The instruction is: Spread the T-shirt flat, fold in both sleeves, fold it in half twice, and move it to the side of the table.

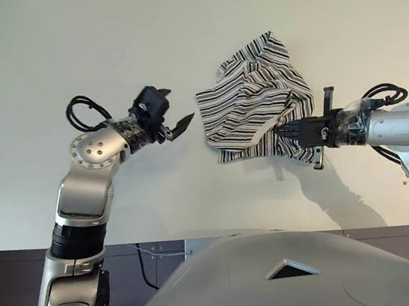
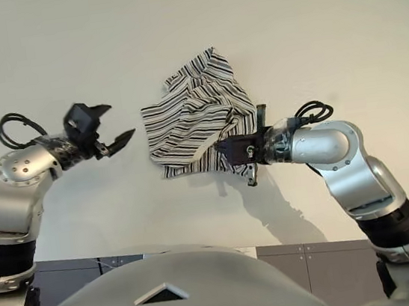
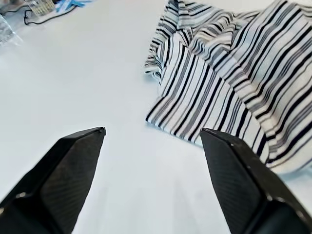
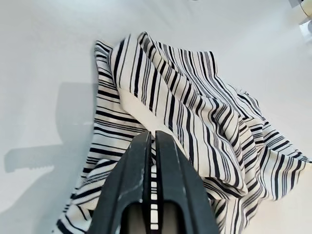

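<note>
A black-and-white striped T-shirt (image 1: 257, 97) lies crumpled on the white table (image 1: 172, 21), right of centre. My right gripper (image 1: 279, 132) is shut on a fold at the shirt's near right edge, and striped cloth shows between its closed fingers (image 4: 146, 161). That part of the shirt looks raised a little and my right arm casts a shadow on the table. My left gripper (image 1: 179, 105) stands open just left of the shirt's left edge, apart from it. Nothing is between its fingers (image 3: 73, 161), and the shirt's hem (image 3: 195, 112) lies a short way ahead of them.
The table's near edge (image 1: 157, 248) runs across in front of me, with a dark floor below it. Bare tabletop stretches to the left of and beyond the shirt. A clear item and a cable (image 3: 29, 12) lie at the table's far side.
</note>
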`<state>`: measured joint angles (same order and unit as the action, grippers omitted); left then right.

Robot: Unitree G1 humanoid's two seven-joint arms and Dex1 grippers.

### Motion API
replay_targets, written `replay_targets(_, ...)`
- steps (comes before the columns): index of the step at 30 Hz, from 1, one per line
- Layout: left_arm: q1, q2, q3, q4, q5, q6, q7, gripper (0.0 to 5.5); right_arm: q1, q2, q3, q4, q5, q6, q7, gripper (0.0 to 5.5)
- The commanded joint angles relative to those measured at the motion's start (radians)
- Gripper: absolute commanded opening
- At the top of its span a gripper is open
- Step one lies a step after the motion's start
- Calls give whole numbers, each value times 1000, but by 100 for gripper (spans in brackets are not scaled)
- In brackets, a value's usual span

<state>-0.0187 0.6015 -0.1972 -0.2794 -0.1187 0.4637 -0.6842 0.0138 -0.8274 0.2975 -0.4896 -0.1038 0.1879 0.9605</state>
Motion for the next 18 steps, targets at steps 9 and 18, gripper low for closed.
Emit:
replay_targets(9, -187, -60, -107, 215, 21, -158, -145, 360, 15, -40, 153, 217, -263, -260, -24, 13)
replay_targets(18, -259, -25, -253, 648, 173, -353, -296, 360, -120, -13, 167, 275, -209, -327, 76, 13)
